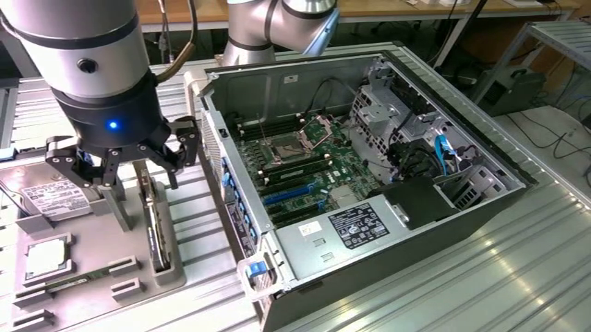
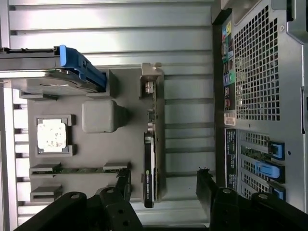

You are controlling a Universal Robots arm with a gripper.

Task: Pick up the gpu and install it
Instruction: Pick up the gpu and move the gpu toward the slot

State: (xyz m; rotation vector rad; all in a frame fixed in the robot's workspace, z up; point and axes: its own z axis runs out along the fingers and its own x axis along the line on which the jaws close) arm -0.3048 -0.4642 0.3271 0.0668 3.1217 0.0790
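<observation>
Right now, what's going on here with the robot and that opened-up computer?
The robot arm has its pincer open right above the gpu, which stands on edge in a grey holder tray beside the open computer case. The fingers sit to either side of the card but are not closed on it, so it hasn't been picked up or installed yet.

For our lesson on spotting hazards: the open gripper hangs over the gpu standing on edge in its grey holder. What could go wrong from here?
The gpu lies nearer one finger of the gripper than the other, so closing might tip it sideways. The grey post stands close beside the card, so a descending finger could strike it.
</observation>
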